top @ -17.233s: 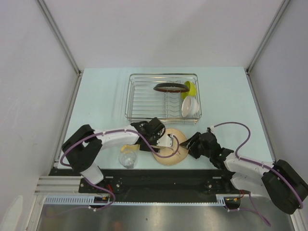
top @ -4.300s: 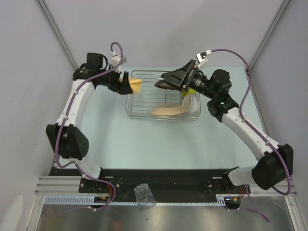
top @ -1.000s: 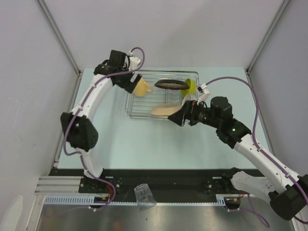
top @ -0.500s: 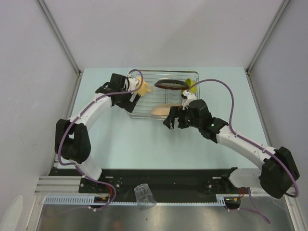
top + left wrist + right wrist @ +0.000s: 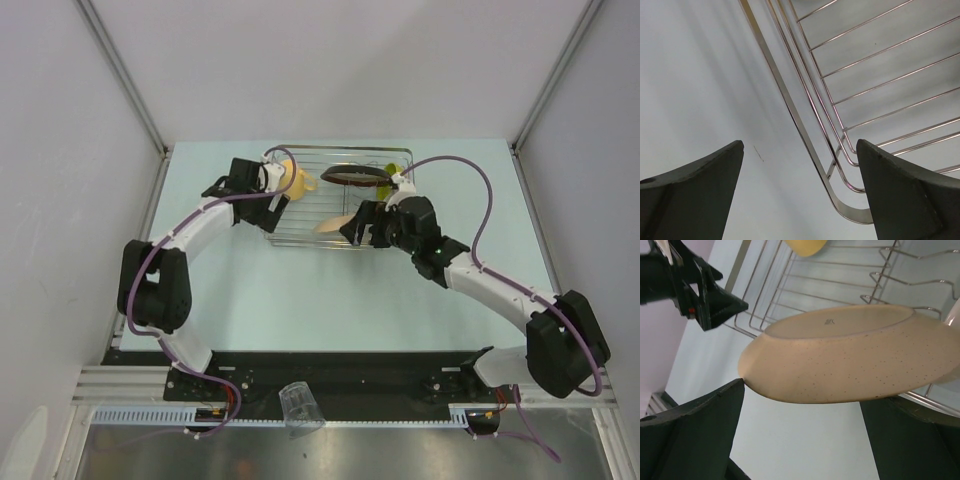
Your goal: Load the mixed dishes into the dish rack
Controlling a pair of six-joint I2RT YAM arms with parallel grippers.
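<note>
Pale blue table (image 5: 220,270) is carrying the dish rack (image 5: 340,151). Left gripper (image 5: 800,145) is hanging released and empty over the rack's near-left corner. Right gripper (image 5: 802,392) is gaping, unclenched, at the beige patterned plate (image 5: 840,355), which is sitting tilted at the rack's near side. Cream-yellow mug (image 5: 296,181) is lying inside the rack, far-left.

I see pale mint worktop (image 5: 250,290), walled on left, right and far sides. Silver wire dish rack (image 5: 300,215) sits directly on it, at far middle, long side along far wall. Left wrist view: rack's rounded corner resting flat on worktop surface. Small clear glass (image 5: 297,405) lies tipped on black frame strip (image 5: 400,375) at near edge, off mint surface.
</note>
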